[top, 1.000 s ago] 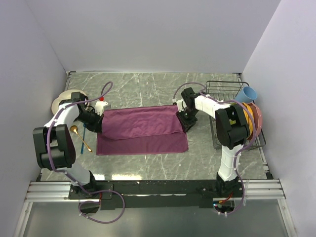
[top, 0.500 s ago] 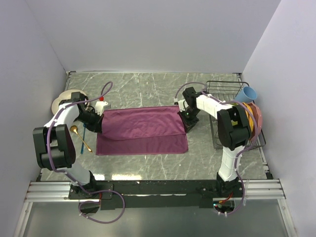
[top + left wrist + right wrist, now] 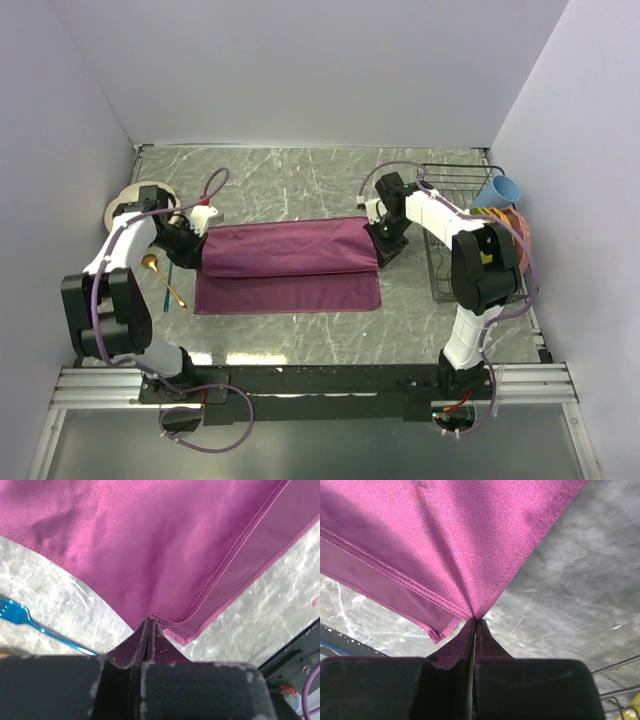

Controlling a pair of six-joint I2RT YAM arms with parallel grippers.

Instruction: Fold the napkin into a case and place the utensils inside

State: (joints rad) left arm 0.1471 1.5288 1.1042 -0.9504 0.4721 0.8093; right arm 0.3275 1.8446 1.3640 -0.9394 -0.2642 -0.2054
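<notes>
The maroon-purple napkin lies mid-table, its upper layer folded over and stretched taut between my two grippers. My left gripper is shut on the napkin's left corner. My right gripper is shut on the right corner. Both wrist views show the cloth lifted off the grey marble top, with a lower layer beneath. The blue fork and gold spoon lie left of the napkin; the fork's tines show in the left wrist view.
A cream plate sits at the far left behind the left arm. A black wire rack at the right holds a blue cup and orange and yellow dishes. White walls enclose the table.
Both grippers have lifted the folded edge of the napkin a little off the table, pulling the upper layer taut. Both stay shut on the cloth.
</notes>
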